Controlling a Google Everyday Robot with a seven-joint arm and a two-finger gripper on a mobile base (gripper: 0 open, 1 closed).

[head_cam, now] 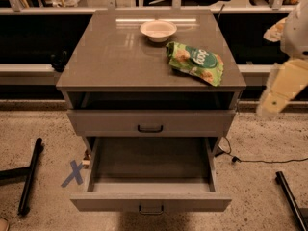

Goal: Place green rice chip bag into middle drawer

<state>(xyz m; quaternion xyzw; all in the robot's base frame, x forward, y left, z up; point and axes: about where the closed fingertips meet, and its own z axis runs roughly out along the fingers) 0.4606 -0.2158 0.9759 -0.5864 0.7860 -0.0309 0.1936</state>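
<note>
The green rice chip bag [196,62] lies crinkled on the right side of the grey cabinet top [110,57], near the front right corner. The middle drawer [150,202], the lowest one, is pulled out and its inside shows nothing in it. The drawer above it [150,122] is partly open. My gripper [270,105] is at the end of the cream arm at the right edge, beside the cabinet and above the level of its top. It is to the right of the bag and apart from it, holding nothing that I can see.
A white bowl [158,30] stands at the back of the cabinet top. A blue X [73,173] marks the floor at the left. Black stand legs lie at the left [30,176] and right [290,199]. A cable [260,160] runs along the floor at the right.
</note>
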